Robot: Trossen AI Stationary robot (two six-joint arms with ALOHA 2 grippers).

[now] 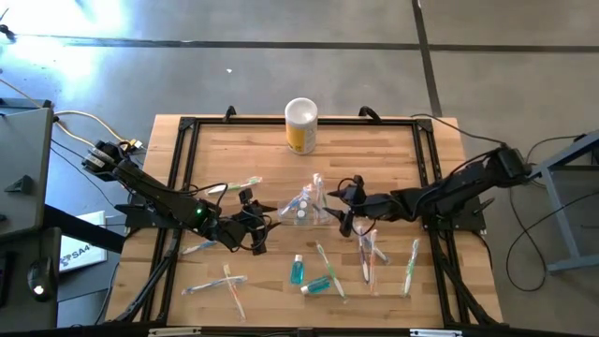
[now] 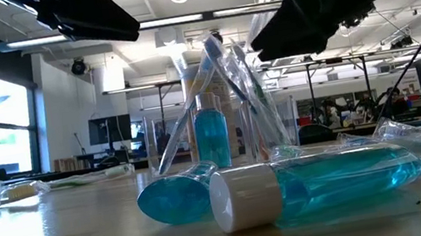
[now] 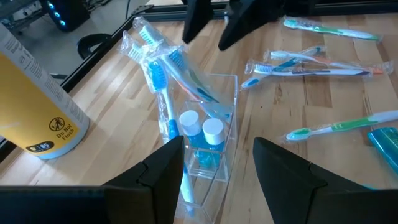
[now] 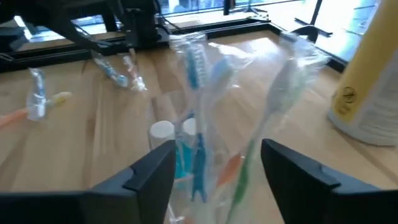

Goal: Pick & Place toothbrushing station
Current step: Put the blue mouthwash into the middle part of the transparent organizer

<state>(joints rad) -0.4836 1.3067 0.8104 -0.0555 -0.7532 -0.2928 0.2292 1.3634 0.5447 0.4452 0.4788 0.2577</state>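
Nearest: teal white-capped tube (image 2: 324, 185) lying on wooden table (image 1: 253, 150) | clear plastic toothbrush holder (image 1: 307, 208) mid-table, between arms | right gripper (image 1: 344, 208) jaws wide, near holder, wrapped toothbrush (image 4: 273, 118) between fingers | left gripper (image 1: 251, 223) wide, empty | risk: brush snags, holder tips.

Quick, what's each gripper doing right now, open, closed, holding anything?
Left gripper: open, empty, beside the clear holder.
Right gripper: open, holding nothing, wrapped toothbrushes between its fingers.
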